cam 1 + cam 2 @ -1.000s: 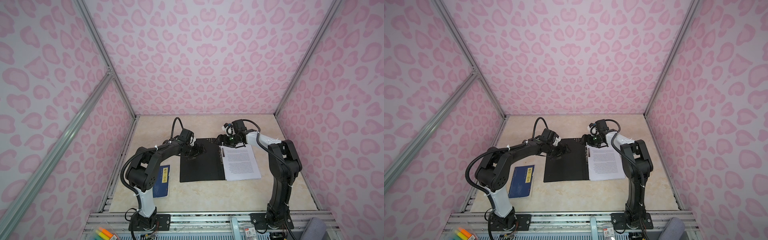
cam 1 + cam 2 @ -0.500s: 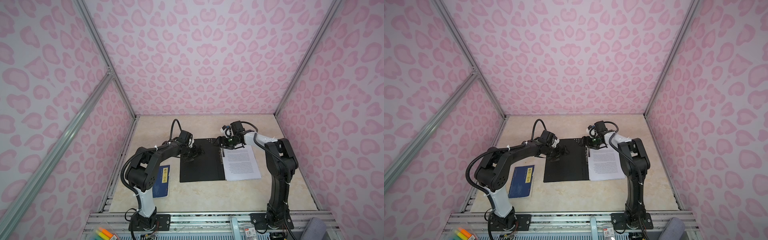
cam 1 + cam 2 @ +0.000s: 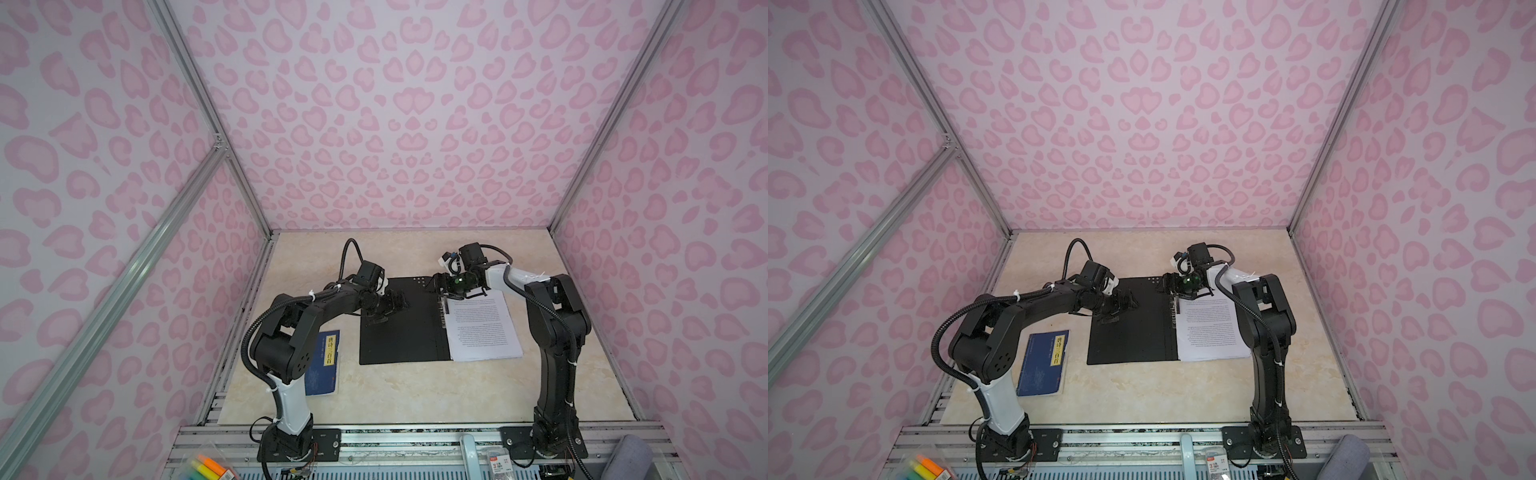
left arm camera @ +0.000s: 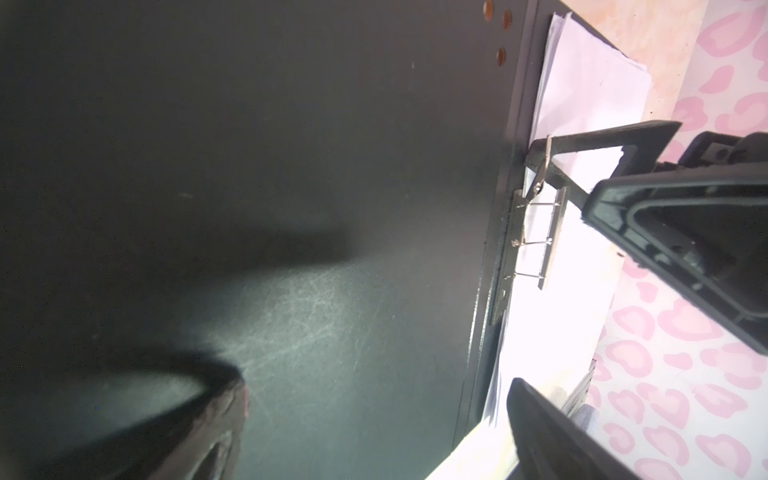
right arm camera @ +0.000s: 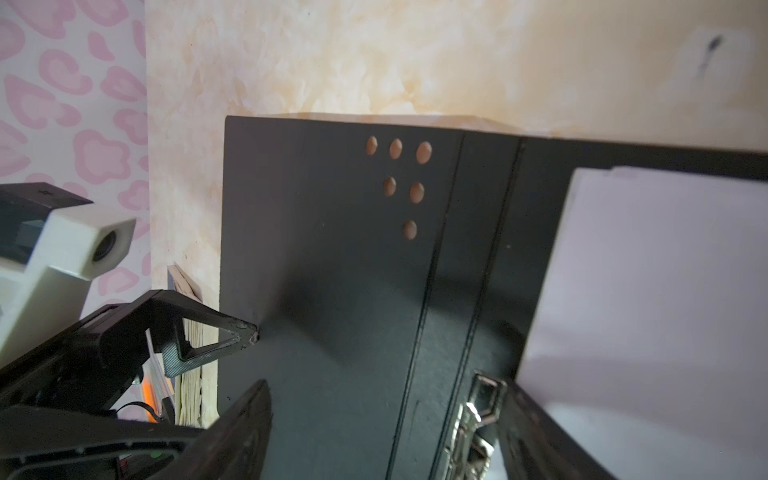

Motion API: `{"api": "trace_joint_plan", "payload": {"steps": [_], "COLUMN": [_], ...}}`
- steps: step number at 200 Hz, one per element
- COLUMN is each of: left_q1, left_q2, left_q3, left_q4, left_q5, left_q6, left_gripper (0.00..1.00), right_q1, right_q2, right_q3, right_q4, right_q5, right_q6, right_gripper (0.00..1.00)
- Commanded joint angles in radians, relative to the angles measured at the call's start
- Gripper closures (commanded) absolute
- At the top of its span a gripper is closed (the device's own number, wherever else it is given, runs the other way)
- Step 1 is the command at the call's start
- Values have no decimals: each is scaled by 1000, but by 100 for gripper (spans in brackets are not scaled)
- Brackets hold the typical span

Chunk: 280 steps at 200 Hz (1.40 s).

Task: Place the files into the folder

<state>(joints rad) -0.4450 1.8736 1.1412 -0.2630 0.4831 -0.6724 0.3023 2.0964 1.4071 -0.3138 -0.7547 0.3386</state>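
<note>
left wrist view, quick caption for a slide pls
Open folder with the right claw at its metal fastener, white files stacked alongside.

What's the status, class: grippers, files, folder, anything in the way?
Left gripper open over folder, left cover. Right gripper open at the metal fastener. Files stacked on right half. Blue book apart, left of folder.

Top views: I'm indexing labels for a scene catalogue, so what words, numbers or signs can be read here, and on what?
"唐诗三百首": vertical, on the yellow label of the dark blue book.
"3": on the small white packet by the front edge; its finer print is too small to read.
files: the top sheet's dense black print is too small to read.
folder: no lettering shows on its black inside.
</note>
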Motion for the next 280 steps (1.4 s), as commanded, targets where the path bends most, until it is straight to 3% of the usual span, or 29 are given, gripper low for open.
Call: {"api": "trace_joint_plan", "payload": {"steps": [1,42,128,167,191,219,235,240,247,262,280], "left_q1": [2,6,22,26,25,21,18,17,13,2,-17], "left_q2": [1,4,7,-1,2,-11,-20,-24,-29,-39,-50], "left_q3": [-2,-1,0,15,25,32,33,34,38,46,68], "left_q4": [-16,-17,-11,-18,-11,-11,-14,-18,-23,-34,-45], "left_q5": [-21,-25,-26,-17,-9,-18,-30,-37,-52,-84,-122], "left_q6": [0,-4,-24,-16,-24,-26,-23,-24,-23,-24,-23], "left_gripper": [1,1,1,1,1,0,0,0,1,1,1], "right_q1": [-5,-23,-12,8,11,12,11,12,14,25,52], "right_q2": [19,13,-181,-407,-483,-546,-550,-554,-564,-602,-604], "right_q3": [-7,-35,-146,-271,-283,-272,-264,-273,-288,-328,-307], "right_q4": [38,149,111,27,-57,-145,-169,-157,-143,-119,-195], "right_q5": [-52,-152,-192,-114,-23,148,190,195,223,317,452], "right_q6": [30,67,49,49,90,197,298,344,416,559,721], "right_gripper": [15,17,19,21,31,45,75,80,79,64,62]}}
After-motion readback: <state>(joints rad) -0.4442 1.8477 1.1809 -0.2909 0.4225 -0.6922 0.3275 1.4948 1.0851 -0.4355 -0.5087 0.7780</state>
